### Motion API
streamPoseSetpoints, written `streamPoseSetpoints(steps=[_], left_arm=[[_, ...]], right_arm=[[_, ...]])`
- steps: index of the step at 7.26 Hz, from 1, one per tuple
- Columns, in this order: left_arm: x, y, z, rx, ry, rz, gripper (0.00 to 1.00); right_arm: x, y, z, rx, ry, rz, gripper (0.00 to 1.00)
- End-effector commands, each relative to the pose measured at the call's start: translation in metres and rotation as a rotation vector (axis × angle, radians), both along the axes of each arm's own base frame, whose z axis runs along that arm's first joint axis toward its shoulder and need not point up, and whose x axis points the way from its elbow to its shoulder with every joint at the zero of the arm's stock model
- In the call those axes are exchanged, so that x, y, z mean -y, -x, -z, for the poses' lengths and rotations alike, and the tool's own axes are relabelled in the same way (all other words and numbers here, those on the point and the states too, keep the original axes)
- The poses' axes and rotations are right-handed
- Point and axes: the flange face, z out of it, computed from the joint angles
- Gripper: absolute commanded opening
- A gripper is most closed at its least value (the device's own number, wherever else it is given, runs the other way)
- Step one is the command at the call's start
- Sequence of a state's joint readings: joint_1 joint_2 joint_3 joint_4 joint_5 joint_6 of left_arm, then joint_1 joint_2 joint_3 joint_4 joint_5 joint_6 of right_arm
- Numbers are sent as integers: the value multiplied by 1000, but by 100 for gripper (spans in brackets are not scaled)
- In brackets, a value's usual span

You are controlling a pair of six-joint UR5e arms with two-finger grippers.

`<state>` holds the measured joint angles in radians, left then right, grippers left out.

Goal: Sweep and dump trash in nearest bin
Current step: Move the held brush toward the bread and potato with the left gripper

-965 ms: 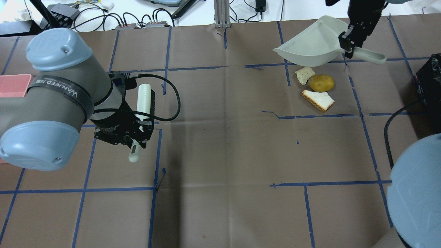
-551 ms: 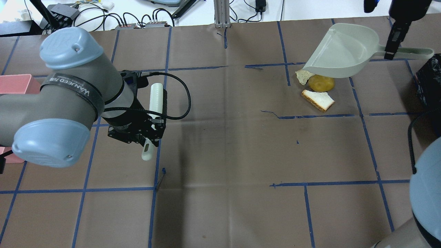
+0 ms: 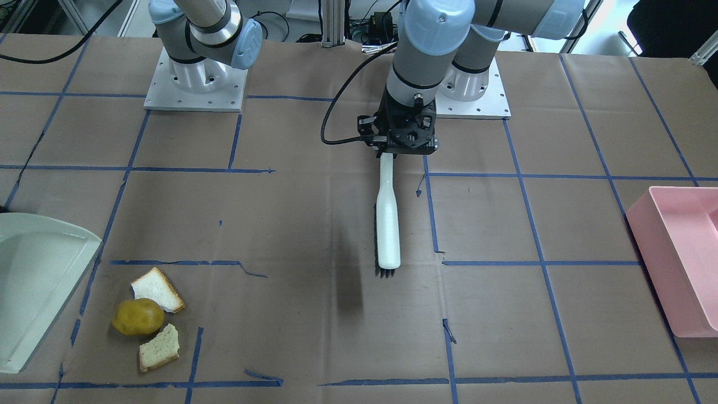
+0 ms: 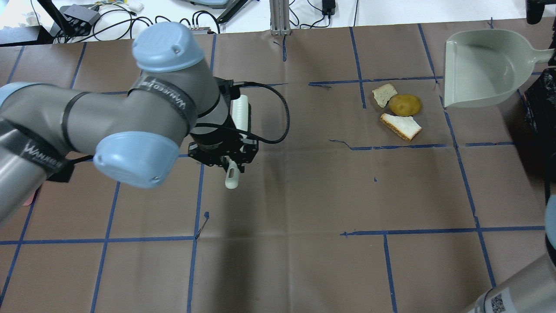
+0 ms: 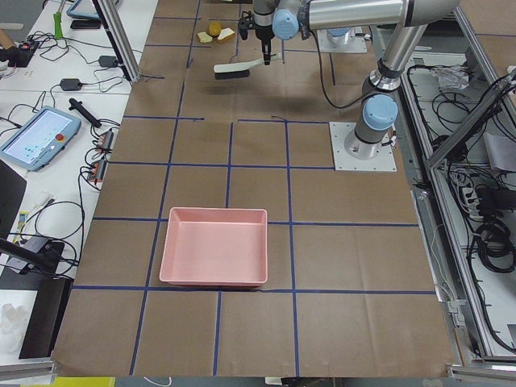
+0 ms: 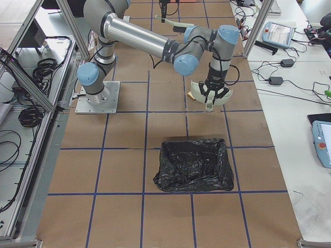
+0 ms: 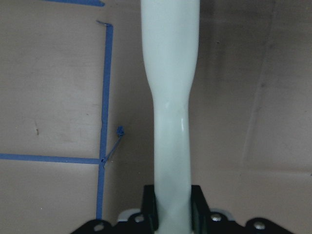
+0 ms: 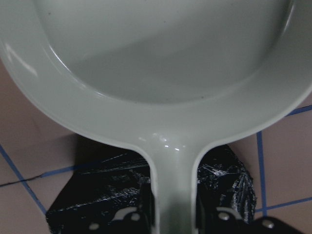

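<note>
The left gripper [image 7: 173, 217] pinches the handle of a white brush [image 3: 388, 219], held over the middle of the brown-papered table [image 4: 304, 195]. The right gripper [image 8: 173, 219] is clamped on the handle of a pale dustpan [image 4: 482, 69]. A small bread piece [image 4: 385, 94], a crusted bread slice [image 4: 402, 125] and a yellow-brown fruit [image 4: 405, 104] lie clustered on the table — near the dustpan's open edge, well apart from the brush.

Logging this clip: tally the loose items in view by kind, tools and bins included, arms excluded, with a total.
bread pieces: 2
round yellow-brown lump: 1
brush: 1
dustpan: 1
pink bin: 1
black-lined bin: 1
Total: 7
</note>
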<state>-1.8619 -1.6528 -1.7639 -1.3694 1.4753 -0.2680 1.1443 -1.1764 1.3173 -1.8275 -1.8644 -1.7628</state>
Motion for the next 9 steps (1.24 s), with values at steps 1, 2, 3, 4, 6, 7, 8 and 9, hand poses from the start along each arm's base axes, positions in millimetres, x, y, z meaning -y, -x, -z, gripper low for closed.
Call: streamPoseSetpoints(steps=[1,2,3,4,6,7,8,9], left_arm=[[33,90,16,1,-2,116,14],[44,126,20,-4,13,161,15],[58,148,24,-12,25,181,16],[72,174,36,-19,42,188,16],[87,228,49,-27,80,117,16],[87,252,57,-16,81,119,15],[92,269,70,-20,78,98,15],[97,284,78,-5,85,83,14]], right_arm=[[8,8,37,-45,61,-119,1],[11,11,45,-79,83,-173,1],[14,14,57,-80,69,-191,0],[19,16,75,-68,36,-221,0],[23,18,91,-68,14,-254,0],[24,20,96,-65,5,-263,0],[24,28,103,-62,1,-255,0],[24,45,114,-66,6,-249,0]])
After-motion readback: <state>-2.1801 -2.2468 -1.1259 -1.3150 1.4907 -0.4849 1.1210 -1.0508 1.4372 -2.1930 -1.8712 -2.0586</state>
